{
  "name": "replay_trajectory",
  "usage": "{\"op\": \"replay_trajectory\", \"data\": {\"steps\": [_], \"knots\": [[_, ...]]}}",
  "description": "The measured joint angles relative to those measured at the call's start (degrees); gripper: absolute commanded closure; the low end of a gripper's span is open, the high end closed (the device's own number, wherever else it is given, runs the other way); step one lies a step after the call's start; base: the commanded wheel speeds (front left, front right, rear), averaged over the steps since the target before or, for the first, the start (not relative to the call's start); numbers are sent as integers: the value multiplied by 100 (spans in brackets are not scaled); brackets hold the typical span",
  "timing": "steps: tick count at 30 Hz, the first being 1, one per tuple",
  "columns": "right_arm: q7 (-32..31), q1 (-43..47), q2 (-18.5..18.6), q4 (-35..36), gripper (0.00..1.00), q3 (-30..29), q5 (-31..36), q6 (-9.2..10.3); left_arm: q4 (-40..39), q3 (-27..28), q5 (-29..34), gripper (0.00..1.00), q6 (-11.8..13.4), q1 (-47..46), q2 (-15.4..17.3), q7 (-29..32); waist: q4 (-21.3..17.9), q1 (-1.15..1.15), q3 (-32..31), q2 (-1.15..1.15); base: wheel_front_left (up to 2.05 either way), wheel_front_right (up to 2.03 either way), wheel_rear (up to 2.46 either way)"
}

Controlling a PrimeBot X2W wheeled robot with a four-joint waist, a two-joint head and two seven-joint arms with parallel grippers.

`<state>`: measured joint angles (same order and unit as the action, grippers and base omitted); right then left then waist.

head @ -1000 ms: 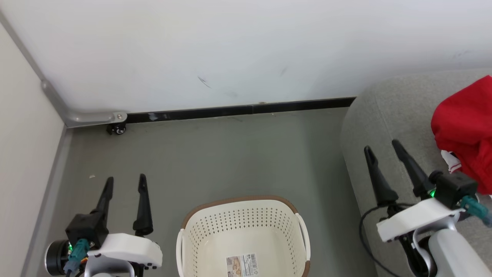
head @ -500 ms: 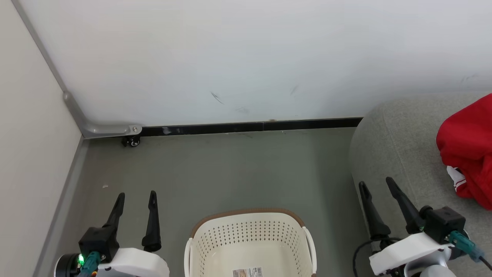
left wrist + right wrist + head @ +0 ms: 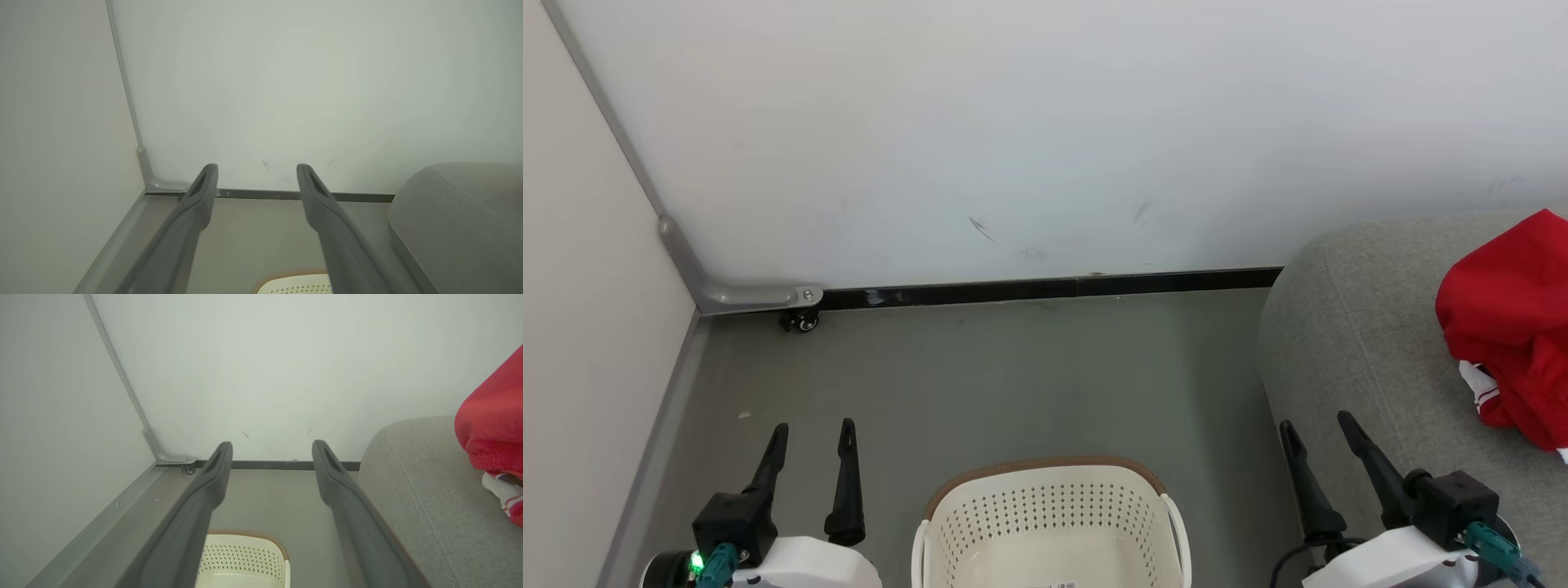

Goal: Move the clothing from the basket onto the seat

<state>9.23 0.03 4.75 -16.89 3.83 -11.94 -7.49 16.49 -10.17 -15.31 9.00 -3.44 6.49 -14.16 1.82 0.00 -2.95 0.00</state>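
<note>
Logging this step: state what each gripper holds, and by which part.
Nothing is held. The left gripper and the right gripper are both open and empty; the clothing lies on the seat, clear of both.

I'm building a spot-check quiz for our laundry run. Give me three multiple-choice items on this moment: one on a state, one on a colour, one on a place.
1. The left gripper and right gripper are:
A. both open and empty
B. both shut on fabric
C. left open, right shut

2. The basket has a rim that is:
A. blue
B. brown
C. black

3. The red clothing lies:
A. in the basket
B. in the right gripper
C. on the grey seat

Answers:
1. A: each gripper's jaws stand apart with nothing between them.
2. B: a brown band runs along the cream wall's top edge.
3. C: the red heap rests on the cushion, apart from both grippers.
</note>
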Motion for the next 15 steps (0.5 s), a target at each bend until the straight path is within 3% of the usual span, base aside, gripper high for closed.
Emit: {"op": "replay_trajectory", "data": {"steps": [15], "knots": [[-168, 236, -124, 363, 0, -186, 191, 0, 82, -13, 203, 0, 85, 97, 23, 0, -9, 0, -36, 0, 0, 0, 0]]}}
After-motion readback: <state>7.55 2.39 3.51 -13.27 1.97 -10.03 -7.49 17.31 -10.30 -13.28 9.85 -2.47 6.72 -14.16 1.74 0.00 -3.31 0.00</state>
